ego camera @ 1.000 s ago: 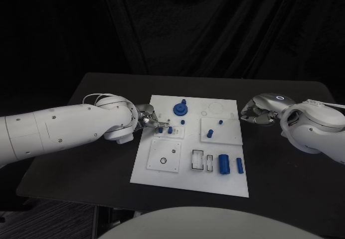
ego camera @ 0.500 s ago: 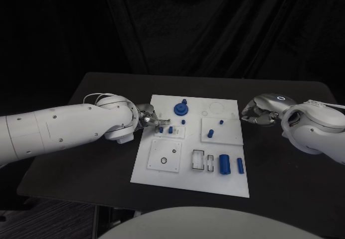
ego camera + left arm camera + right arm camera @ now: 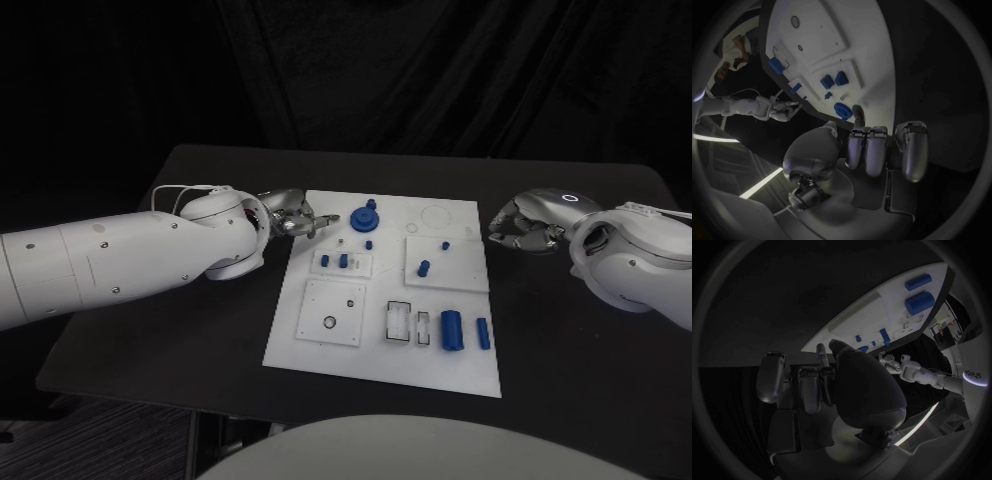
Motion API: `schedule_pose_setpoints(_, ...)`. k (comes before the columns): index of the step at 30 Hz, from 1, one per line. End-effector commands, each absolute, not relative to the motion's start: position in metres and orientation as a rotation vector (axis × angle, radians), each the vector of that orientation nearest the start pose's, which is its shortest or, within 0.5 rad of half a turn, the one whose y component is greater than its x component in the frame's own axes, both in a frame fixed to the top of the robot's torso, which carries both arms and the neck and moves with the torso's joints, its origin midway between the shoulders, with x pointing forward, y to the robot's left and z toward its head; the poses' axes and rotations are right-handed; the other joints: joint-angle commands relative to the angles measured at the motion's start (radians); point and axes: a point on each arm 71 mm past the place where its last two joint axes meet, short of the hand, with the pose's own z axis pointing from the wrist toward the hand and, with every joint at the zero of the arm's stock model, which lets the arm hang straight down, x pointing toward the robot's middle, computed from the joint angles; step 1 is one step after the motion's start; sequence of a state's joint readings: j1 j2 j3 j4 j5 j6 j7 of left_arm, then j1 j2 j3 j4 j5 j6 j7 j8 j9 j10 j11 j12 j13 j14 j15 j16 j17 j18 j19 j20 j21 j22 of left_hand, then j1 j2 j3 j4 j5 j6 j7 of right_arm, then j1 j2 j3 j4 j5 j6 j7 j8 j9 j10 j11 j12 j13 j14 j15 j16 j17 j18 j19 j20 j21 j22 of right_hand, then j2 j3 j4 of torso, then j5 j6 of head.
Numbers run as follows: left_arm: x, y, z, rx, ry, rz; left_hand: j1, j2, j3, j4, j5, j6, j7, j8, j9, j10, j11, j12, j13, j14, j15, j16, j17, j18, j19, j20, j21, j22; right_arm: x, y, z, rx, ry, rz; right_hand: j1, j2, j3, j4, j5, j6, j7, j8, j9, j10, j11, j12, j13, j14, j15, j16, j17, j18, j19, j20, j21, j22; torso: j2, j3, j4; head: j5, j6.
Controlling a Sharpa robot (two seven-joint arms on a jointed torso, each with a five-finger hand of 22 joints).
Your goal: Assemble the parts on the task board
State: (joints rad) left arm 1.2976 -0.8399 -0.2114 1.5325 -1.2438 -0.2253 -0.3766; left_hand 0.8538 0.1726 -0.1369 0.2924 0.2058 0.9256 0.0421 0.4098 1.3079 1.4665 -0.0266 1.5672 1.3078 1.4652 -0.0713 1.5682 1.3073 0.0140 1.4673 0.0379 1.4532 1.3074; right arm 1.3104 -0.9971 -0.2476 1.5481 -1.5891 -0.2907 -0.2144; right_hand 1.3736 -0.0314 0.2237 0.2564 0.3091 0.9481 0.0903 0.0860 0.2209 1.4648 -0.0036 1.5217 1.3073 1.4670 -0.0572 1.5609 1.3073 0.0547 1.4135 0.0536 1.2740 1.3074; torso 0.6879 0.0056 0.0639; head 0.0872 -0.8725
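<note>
The white task board (image 3: 378, 345) lies mid-table, also seen as the task board (image 3: 817, 35) and the task board (image 3: 873, 312). On it stand a blue gear piece (image 3: 364, 217), two small pegs (image 3: 333, 262), a peg (image 3: 423, 267) and a fat cylinder (image 3: 450, 328) beside a slim one (image 3: 482, 333). My left hand (image 3: 297, 221) hovers at the board's far-left edge beside the gear piece (image 3: 842, 111). Its fingers (image 3: 870, 152) are curled in with nothing between them. My right hand (image 3: 519, 228) hangs just off the board's right edge, fingers (image 3: 807, 385) curled in and holding nothing.
The black table (image 3: 159, 330) runs out on both sides of the board. One white plate with round holes and two slots (image 3: 407, 324) sit on the board's near half. A dark curtain closes the back.
My left hand has moved from over the two small pegs to the board's far-left edge. The right hand has barely moved.
</note>
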Motion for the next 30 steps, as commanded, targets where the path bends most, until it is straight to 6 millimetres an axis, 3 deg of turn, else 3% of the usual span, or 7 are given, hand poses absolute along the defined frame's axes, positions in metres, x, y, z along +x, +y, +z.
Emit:
schedule_pose_setpoints(1,0.484,0.21,-0.194,0.102,1.649,-0.542,0.064,-0.011,-0.016,-0.002,0.045,-0.035,0.007,0.007,0.025,0.104,0.009,0.004,0.263,0.106,0.008,0.003,0.264,0.021,0.019,0.01,-0.027,0.217,0.468,-0.28,-0.205,-0.236,1.743,0.31,0.005,-0.004,0.004,0.0,0.004,0.006,0.001,-0.002,-0.001,0.055,0.003,-0.002,0.211,0.099,0.0,-0.002,0.254,0.014,0.006,0.002,0.0,0.169,0.001,-0.0015,0.0007,0.006,0.0)
schedule_pose_setpoints(5,0.484,0.207,-0.186,0.193,1.521,-0.619,0.218,-0.02,-0.013,-0.001,0.176,-0.192,0.056,-0.024,0.023,0.04,0.057,-0.056,0.229,0.064,0.055,-0.031,0.224,0.041,-0.073,0.042,-0.132,0.186,0.468,-0.282,-0.205,-0.234,1.742,0.307,0.005,-0.004,0.004,0.0,0.004,0.006,0.001,-0.002,-0.001,0.055,0.003,-0.002,0.211,0.099,0.0,-0.002,0.254,0.014,0.006,0.002,0.0,0.169,0.002,-0.0018,0.0004,0.008,0.0)
schedule_pose_setpoints(9,0.485,0.2,-0.181,0.312,1.425,-0.707,0.403,-0.033,0.03,-0.001,0.298,-0.277,0.081,-0.017,0.007,-0.294,0.089,-0.324,0.091,-0.167,0.093,-0.175,0.075,0.067,-0.237,0.07,-0.273,0.141,0.468,-0.281,-0.205,-0.235,1.742,0.308,0.005,-0.004,0.004,0.001,0.004,0.006,0.001,-0.002,-0.001,0.055,0.003,-0.001,0.211,0.099,0.0,-0.003,0.254,0.014,0.006,0.002,0.0,0.169,0.003,-0.0011,0.0,0.004,0.0)
schedule_pose_setpoints(15,0.489,0.191,-0.185,0.411,1.434,-0.76,0.511,-0.053,0.114,0.0,0.254,-0.282,0.087,-0.073,-0.114,-0.75,0.12,-0.767,-0.177,-0.414,0.122,-0.354,-0.11,0.074,-0.3,0.098,-0.296,0.13,0.468,-0.28,-0.205,-0.239,1.745,0.311,0.005,-0.004,0.004,0.001,0.004,0.006,0.001,-0.002,-0.001,0.055,0.003,-0.001,0.211,0.099,0.0,-0.003,0.254,0.014,0.006,0.002,0.0,0.169,0.002,0.0001,-0.0012,0.006,0.0)
schedule_pose_setpoints(19,0.492,0.184,-0.189,0.465,1.466,-0.788,0.599,-0.127,0.298,-0.001,0.117,-0.239,0.08,-0.24,-0.422,-0.744,0.127,-1.032,-0.481,-0.394,0.129,-0.385,-0.195,0.068,-0.241,0.116,-0.197,0.15,0.469,-0.279,-0.205,-0.24,1.748,0.31,0.005,-0.004,0.004,0.001,0.004,0.006,0.001,-0.002,-0.001,0.055,0.003,-0.001,0.211,0.099,0.0,-0.003,0.254,0.014,0.006,0.002,0.0,0.169,0.002,0.0,0.0,0.004,0.0)
schedule_pose_setpoints(22,0.495,0.177,-0.192,0.497,1.486,-0.805,0.638,-0.177,0.367,-0.007,0.098,-0.172,0.078,-0.29,-0.523,-0.755,0.112,-1.101,-0.581,-0.322,0.114,-0.352,-0.179,0.074,-0.237,0.113,-0.199,0.144,0.469,-0.279,-0.205,-0.242,1.748,0.311,0.005,-0.004,0.004,0.001,0.004,0.006,0.001,-0.002,-0.001,0.055,0.003,-0.001,0.211,0.099,0.0,-0.003,0.254,0.014,0.006,0.002,0.0,0.169,0.001,-0.0003,0.0001,0.004,0.0)
schedule_pose_setpoints(30,0.5,0.153,-0.201,0.644,1.545,-0.777,0.645,-0.241,0.415,-0.037,0.025,-0.172,-0.036,-0.348,-0.691,-0.834,0.102,-1.186,-0.745,-0.254,0.078,-0.374,-0.238,0.054,-0.122,0.088,-0.139,0.17,0.469,-0.277,-0.205,-0.245,1.746,0.317,0.002,-0.005,0.003,0.002,0.004,0.007,0.001,-0.001,-0.001,0.054,0.003,-0.002,0.21,0.099,0.0,-0.003,0.254,0.014,0.006,0.002,-0.001,0.168,0.001,-0.0003,-0.0031,-0.005,0.0)
